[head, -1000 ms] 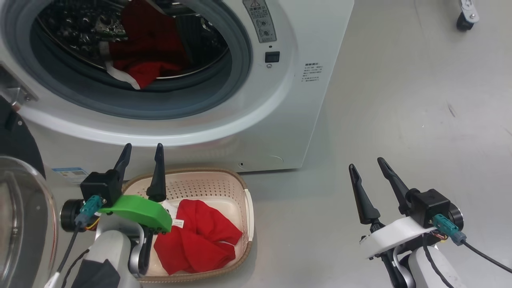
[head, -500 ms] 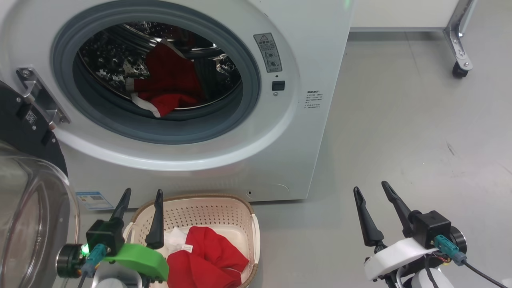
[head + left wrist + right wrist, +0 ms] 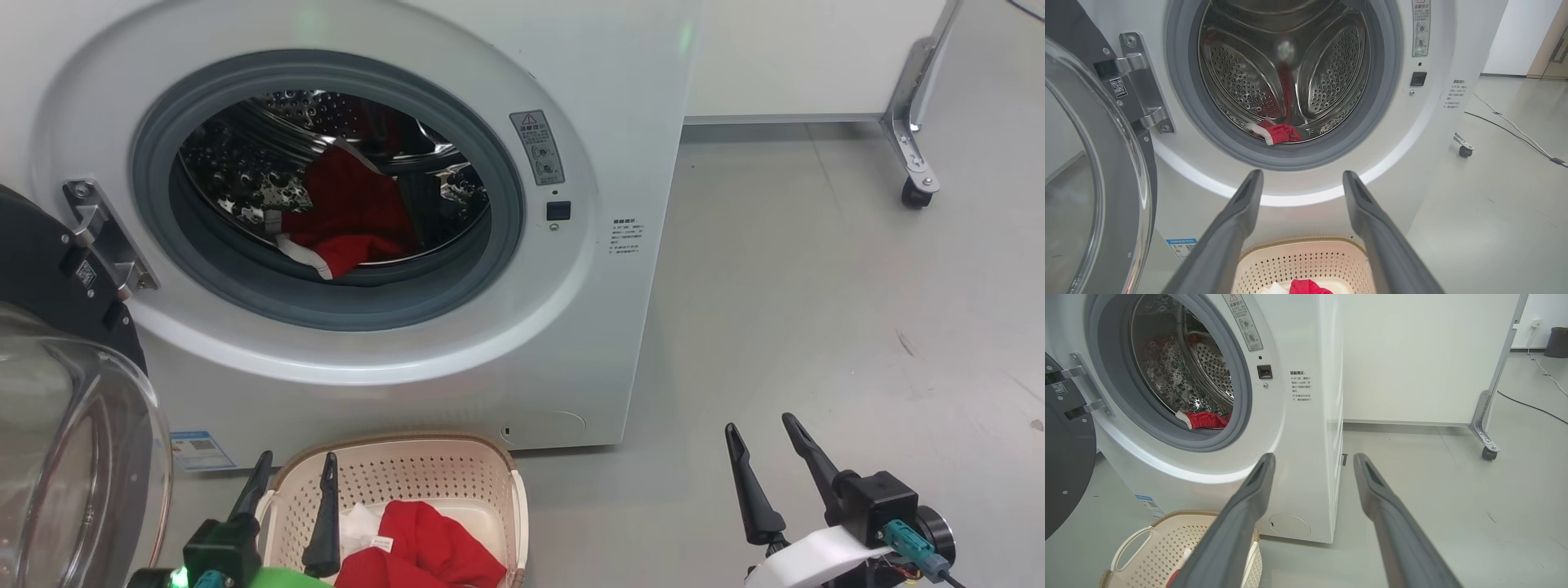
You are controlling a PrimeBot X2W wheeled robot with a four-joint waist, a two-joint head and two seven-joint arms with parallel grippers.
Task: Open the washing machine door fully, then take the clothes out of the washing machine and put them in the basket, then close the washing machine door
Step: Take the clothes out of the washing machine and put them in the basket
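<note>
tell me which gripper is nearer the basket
Left. The left gripper hangs open over the basket's left end, fingers pointing at the washing machine. The right gripper is off to the basket's right, above bare floor, well apart from it.

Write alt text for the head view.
A white washing machine stands with its door swung open at left and red clothes in its drum. Below, a basket holds another red garment. The left gripper and right gripper are both open and empty.
</note>
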